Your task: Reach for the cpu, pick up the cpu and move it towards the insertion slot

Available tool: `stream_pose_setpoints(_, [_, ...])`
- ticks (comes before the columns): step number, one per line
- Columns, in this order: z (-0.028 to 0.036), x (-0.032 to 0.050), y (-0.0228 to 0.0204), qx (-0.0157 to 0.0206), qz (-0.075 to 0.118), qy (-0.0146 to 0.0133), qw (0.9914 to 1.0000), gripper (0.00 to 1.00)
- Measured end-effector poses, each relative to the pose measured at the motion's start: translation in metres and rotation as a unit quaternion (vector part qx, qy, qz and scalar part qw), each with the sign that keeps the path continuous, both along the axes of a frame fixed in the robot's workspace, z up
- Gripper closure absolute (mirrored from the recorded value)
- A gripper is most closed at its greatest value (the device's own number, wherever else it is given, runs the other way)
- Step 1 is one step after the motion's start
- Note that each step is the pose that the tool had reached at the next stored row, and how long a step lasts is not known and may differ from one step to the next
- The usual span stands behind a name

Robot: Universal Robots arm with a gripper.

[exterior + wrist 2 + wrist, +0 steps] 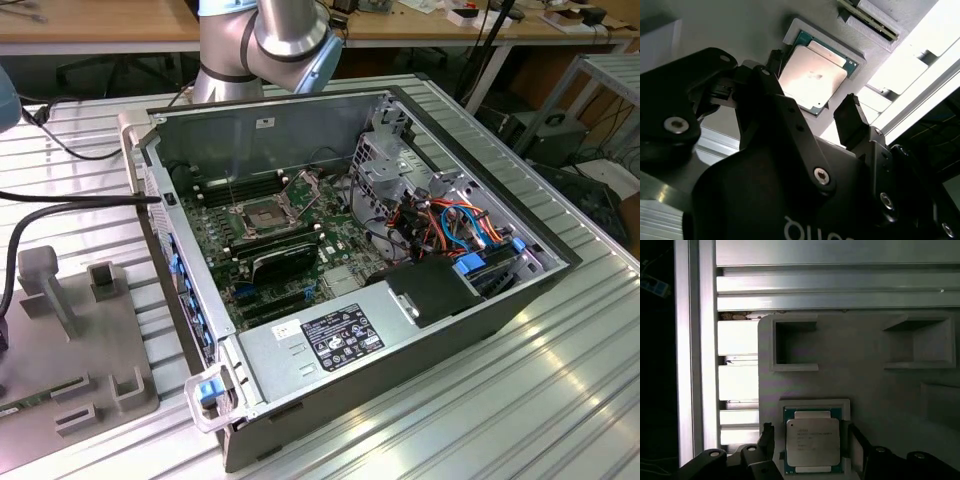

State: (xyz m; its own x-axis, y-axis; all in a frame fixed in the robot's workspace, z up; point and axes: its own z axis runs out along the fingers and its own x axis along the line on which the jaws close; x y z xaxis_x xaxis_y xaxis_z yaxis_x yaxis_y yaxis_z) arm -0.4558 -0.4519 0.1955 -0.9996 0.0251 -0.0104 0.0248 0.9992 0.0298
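The gripper [811,439] is held part open over the grey tray [865,385] and nothing is grasped. In both wrist views its two black fingers [767,439] are seen standing on opposite sides of the cpu [813,452], each a little outside the raised rim around the chip; no contact with the chip can be made out.

The cpu [812,75] lies flat, metal lid up, in a shallow square recess of the tray [740,30], squarely between the gripper's [813,84] fingers [851,112]. Past the cpu, on the same tray, two square walled pockets [792,345] are found, and beyond the tray's edge the ribbed aluminium table [840,280] is seen.

In the exterior view the tray [50,340] rests on the table [500,400], and an open computer case [300,110] stands just beside the tray, on the exterior view's right of it. Inside the case, on the green motherboard [215,265], the insertion slot [262,212] is seen with its bracket raised, well apart from the tray. Behind the case the arm [285,30] is mounted.
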Motion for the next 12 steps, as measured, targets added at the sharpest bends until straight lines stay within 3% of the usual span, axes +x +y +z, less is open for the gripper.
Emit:
stream_pose_setpoints(3, [-0.0042, 0.0000, 0.0000, -0.0041, 0.000, 0.0002, 0.99999, 0.31])
stream_pose_setpoints(12, [-0.0069, 0.0033, 0.0011, -0.0042, 0.000, 0.0025, 0.99999, 0.31])
